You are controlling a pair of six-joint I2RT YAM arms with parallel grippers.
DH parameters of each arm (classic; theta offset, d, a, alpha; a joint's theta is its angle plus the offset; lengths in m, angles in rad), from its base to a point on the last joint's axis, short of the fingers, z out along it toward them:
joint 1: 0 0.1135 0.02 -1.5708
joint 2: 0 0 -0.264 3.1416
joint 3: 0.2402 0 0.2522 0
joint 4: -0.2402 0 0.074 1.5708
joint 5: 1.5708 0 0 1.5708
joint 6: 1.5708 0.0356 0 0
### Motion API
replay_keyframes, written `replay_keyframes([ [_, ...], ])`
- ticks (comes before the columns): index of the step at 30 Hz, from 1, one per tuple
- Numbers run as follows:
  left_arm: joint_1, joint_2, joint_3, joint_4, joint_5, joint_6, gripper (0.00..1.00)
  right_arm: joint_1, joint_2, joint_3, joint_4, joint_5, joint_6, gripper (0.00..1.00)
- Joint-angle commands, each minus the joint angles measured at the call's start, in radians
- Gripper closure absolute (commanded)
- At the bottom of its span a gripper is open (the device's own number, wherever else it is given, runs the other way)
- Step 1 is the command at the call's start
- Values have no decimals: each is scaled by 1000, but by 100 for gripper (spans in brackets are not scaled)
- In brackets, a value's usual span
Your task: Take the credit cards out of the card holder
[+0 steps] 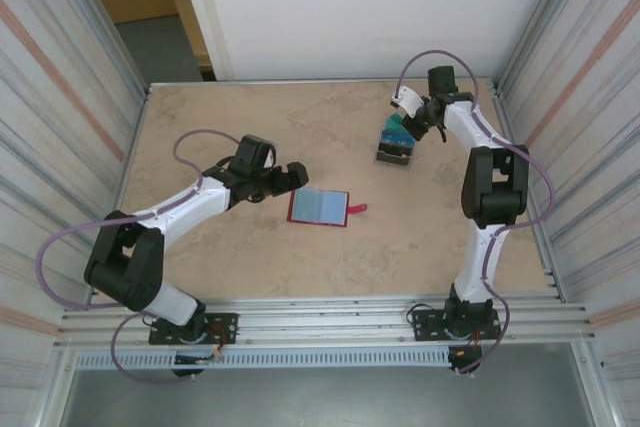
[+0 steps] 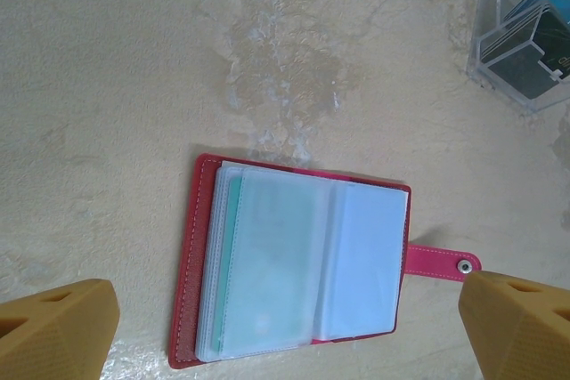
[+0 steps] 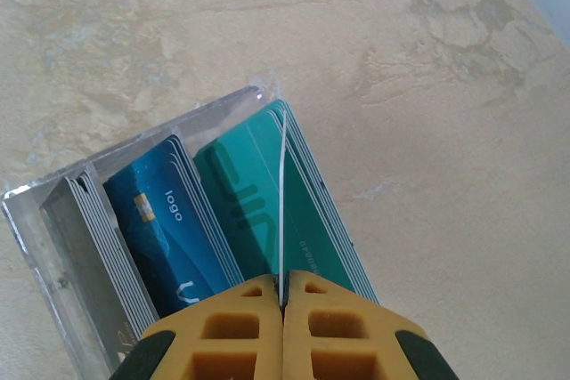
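Right fingers (image 3: 240,331) pinch one card (image 3: 281,202); left fingers (image 2: 53,331) are spread wide before the open card holder (image 2: 298,264).

Seen edge-on, the thin card runs straight ahead from the closed right fingertips, over the teal cards (image 3: 249,211) standing in a clear tray (image 3: 53,220), with blue cards (image 3: 169,229) beside them. Whether it touches that stack is hard to tell. The card holder lies flat on the table (image 2: 116,68), ahead of and between the parted left fingers, its red strap (image 2: 441,260) close to one fingertip.
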Motion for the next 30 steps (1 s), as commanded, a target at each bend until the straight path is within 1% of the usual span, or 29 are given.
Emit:
replay_keyframes([
  [1,10,-27,-13,-23,-22,11,1,5,12,49,-40,15,-46,100],
  [10,12,-26,-20,-21,-18,8,1,5,38,105,-129,-6,-113,100],
  [22,21,-19,-19,-22,-10,4,1,6,74,107,-165,-41,-128,100],
  [30,21,-10,-11,-19,-7,2,1,9,110,165,-244,-84,-149,100],
])
